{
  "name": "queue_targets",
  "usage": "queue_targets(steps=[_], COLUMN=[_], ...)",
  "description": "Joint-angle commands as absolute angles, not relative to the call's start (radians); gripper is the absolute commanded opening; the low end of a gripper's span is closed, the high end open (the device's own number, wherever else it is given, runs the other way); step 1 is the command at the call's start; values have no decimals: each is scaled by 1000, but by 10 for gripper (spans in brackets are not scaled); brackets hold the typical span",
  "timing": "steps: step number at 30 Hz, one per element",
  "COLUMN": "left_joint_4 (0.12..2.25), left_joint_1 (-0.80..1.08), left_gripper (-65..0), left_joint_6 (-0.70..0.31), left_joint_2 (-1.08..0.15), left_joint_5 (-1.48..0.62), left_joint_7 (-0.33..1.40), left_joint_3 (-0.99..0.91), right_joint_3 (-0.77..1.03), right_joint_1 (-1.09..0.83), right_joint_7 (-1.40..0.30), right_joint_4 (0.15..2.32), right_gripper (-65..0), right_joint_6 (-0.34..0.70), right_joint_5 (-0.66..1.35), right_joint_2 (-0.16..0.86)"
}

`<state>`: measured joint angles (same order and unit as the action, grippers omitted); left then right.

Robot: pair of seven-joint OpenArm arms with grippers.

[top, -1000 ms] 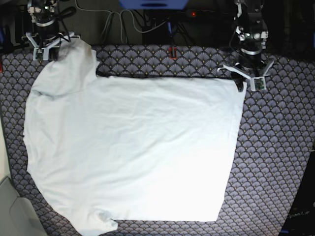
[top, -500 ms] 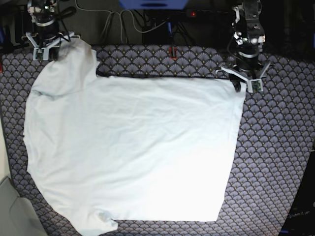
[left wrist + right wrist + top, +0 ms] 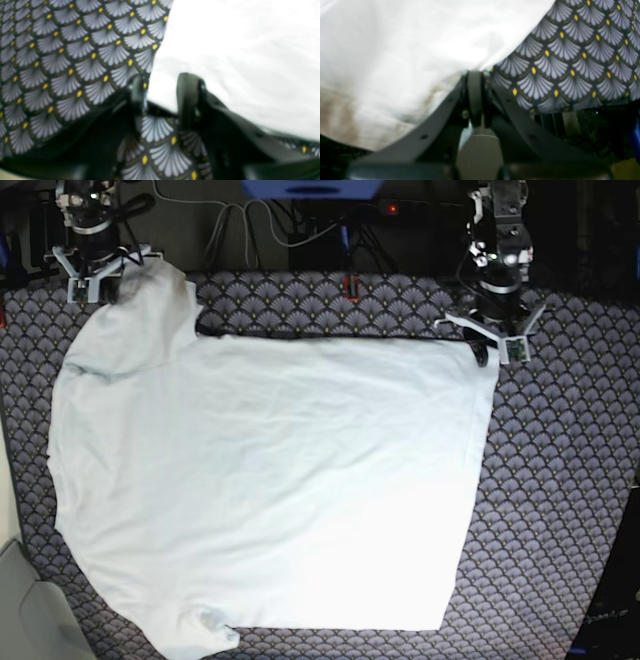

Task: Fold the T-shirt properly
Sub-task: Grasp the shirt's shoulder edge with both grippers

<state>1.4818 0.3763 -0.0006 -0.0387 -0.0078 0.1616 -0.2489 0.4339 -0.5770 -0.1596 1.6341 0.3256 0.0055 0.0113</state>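
Across the patterned table cover (image 3: 570,480), spread flat: T-shirt (image 3: 270,490). At far corners: right gripper (image 3: 475,80) clenched on cloth; left gripper (image 3: 162,92) parted, astride the hem corner. Advised: seat both fingers fully over the hem before closing; lift evenly.

We see the T-shirt (image 3: 265,480) spread flat on the tablecloth (image 3: 560,510), filling most of it. The right gripper (image 3: 92,280) sits at its far left corner, the left gripper (image 3: 487,340) at its far right corner. Cables (image 3: 240,225) lie behind the table.
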Motion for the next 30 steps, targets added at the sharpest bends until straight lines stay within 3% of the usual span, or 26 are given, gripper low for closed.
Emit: queue_targets(steps=[1, 6, 12, 30], left_joint_4=[1463, 1432, 1438, 1596], left_joint_1=[390, 390, 392, 397], left_gripper=[-474, -577, -648, -645], left_joint_6=[-5, -5, -5, -2], left_joint_2=[-39, -39, -61, -71], left_joint_5=[-2, -27, -153, -165], left_joint_7=[237, 236, 239, 240], left_joint_3=[-236, -225, -225, -231], right_joint_3=[440, 441, 441, 441], right_joint_1=[-582, -582, -582, -550], right_joint_7=[-170, -170, -170, -171], right_joint_4=[1643, 1643, 1652, 1834], right_gripper=[-639, -639, -639, -639], right_joint_6=[326, 326, 326, 326], right_joint_5=[-2, -2, -2, -4], right_joint_2=[19, 21, 21, 24])
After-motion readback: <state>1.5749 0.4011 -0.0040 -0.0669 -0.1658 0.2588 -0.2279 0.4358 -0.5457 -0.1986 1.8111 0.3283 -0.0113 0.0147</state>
